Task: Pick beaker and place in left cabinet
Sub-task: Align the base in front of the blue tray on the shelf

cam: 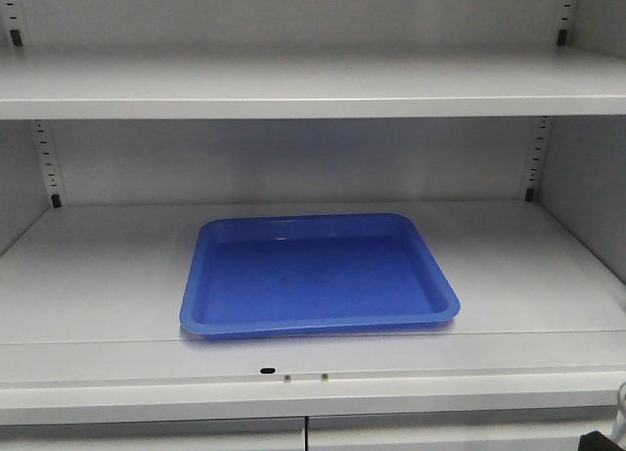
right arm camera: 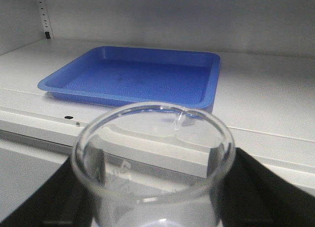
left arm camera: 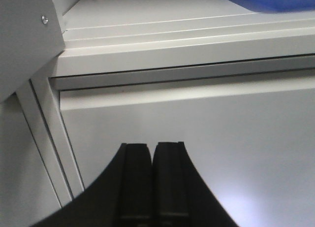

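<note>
Right gripper (right arm camera: pixel 153 207) parted wide, clasping the beaker (right arm camera: pixel 152 153) in front of the blue tray (right arm camera: pixel 138 77) in the left cabinet (cam: pixel 98 275). Contact points blurred behind glass, beaker base cut off. Left gripper (left arm camera: pixel 152 153) pinched closed.

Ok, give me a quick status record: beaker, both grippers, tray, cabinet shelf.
beaker: upright, outside the cabinet, in front of the shelf edge
right gripper: jaws closed on beaker
left gripper: jaws shut, holding nothing, low by the door under the shelf
tray: blue, nothing in it, on the shelf, ahead of the beaker
placement: not yet done
</note>
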